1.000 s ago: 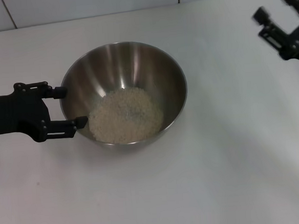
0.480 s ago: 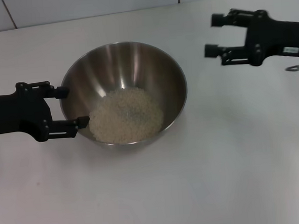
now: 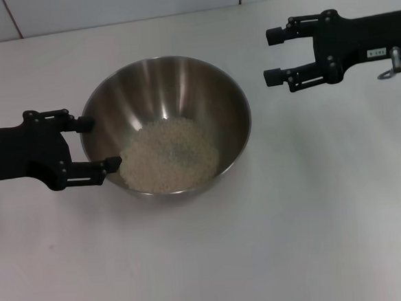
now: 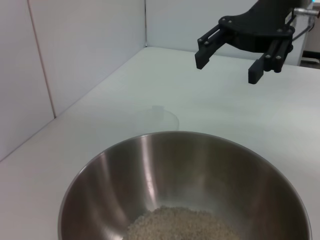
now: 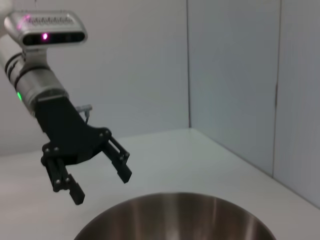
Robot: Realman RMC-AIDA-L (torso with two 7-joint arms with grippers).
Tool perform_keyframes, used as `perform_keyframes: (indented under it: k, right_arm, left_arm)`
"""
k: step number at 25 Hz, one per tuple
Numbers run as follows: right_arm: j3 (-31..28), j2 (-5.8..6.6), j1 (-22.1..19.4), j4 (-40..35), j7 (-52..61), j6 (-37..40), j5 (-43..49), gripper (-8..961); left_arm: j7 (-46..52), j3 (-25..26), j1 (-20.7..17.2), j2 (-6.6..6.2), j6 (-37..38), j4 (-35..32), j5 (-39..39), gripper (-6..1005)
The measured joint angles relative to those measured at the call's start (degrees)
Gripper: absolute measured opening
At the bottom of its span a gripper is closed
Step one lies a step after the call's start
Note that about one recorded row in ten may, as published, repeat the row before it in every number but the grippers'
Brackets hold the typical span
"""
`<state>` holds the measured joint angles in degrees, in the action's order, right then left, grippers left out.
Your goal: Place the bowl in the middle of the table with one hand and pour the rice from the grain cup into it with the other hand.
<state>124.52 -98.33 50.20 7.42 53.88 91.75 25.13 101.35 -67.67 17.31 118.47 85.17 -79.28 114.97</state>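
on white table (image 3: 314,204): bowl (image 3: 176,90) holding rice (image 3: 168,155); both grippers' jaws wide.

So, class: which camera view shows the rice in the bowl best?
The head view: it looks down into the bowl and shows the whole rice heap. The left wrist view catches only the heap's far edge; the right wrist view shows just the bowl's rim, no rice.

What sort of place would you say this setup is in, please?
Probably a robot test bench, not a kitchen: a bare white table boxed in by plain white panels, holding just a steel bowl of rice with a black claw on either side.
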Motion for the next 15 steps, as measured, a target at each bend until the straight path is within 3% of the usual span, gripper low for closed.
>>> perform_keyframes:
  k: [4, 6, 7, 8, 10, 11, 12, 13, 15]
  right_arm:
    - [1.9, -0.71, 3.85, 6.98, 0.02, 3.86, -0.48, 804]
    - [2.88, -1.61, 5.99, 11.36, -0.45, 6.08, -0.67, 804]
    - [4.9, -3.17, 8.03, 16.39, -1.36, 8.14, -1.68, 804]
    - [4.9, -3.17, 8.03, 16.39, -1.36, 8.14, -1.68, 804]
    - [9.55, -5.8, 9.83, 22.7, -2.33, 10.79, -6.05, 804]
    - [13.76, -8.0, 10.38, 26.62, -2.52, 12.42, -9.88, 804]
    - [23.03, -11.92, 10.0, 32.76, -1.53, 14.68, -18.9, 804]
    - [23.03, -11.92, 10.0, 32.76, -1.53, 14.68, -18.9, 804]
    - [34.85, -16.23, 8.14, 38.55, 1.15, 16.2, -29.9, 804]
  left_arm:
    - [0.03, 0.0, 0.02, 0.0, 0.08, 0.0, 0.05, 802]
    - [0.03, 0.0, 0.02, 0.0, 0.08, 0.0, 0.05, 802]
    - [0.06, 0.0, 0.11, 0.0, 0.08, 0.0, 0.07, 802]
    - [0.06, 0.0, 0.11, 0.0, 0.08, 0.0, 0.07, 802]
    - [0.1, 0.0, 0.19, 0.0, 0.08, -0.03, 0.07, 802]
    - [0.1, 0.01, 0.26, 0.0, 0.08, -0.12, 0.06, 802]
    - [0.12, 0.01, 0.51, 0.0, 0.08, -0.13, 0.06, 802]
    - [0.12, 0.0, 0.61, 0.0, 0.08, -0.12, 0.05, 802]
    - [0.12, 0.01, 0.76, 0.0, 0.05, -0.07, 0.01, 802]
